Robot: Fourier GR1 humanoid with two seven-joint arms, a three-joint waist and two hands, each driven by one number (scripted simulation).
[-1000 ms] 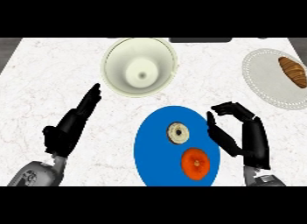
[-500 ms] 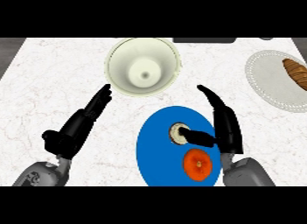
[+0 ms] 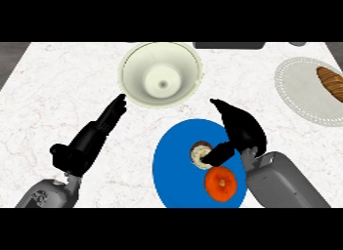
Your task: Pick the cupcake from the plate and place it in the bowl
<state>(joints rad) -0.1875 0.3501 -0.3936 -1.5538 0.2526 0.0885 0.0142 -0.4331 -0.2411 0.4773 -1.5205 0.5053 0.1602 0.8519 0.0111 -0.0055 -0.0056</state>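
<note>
The cupcake point(image 3: 199, 153), pale with a dark wrapper, sits on the blue plate point(image 3: 177, 177) near the counter's front. My right hand point(image 3: 242, 130) hovers over the plate's right part. Its thumb lies against the cupcake's right side, while its fingers point(image 3: 223, 109) stretch up past the plate's far rim, not wrapped round the cupcake. The hand hides part of the cupcake's right edge. The cream bowl point(image 3: 133, 57) stands behind the plate. My left hand point(image 3: 81, 150) is open at the left, its straight fingertips close to the bowl's near-left rim.
A red-orange round fruit point(image 3: 221, 184) lies on the blue plate in front of the cupcake. At the right a white plate point(image 3: 301, 100) holds a croissant point(image 3: 334, 84). A dark object point(image 3: 228, 45) sits at the counter's back edge.
My right hand has swung left and down over the blue plate until its thumb reached the cupcake. The left hand stayed open and shifted slightly toward the bowl.
</note>
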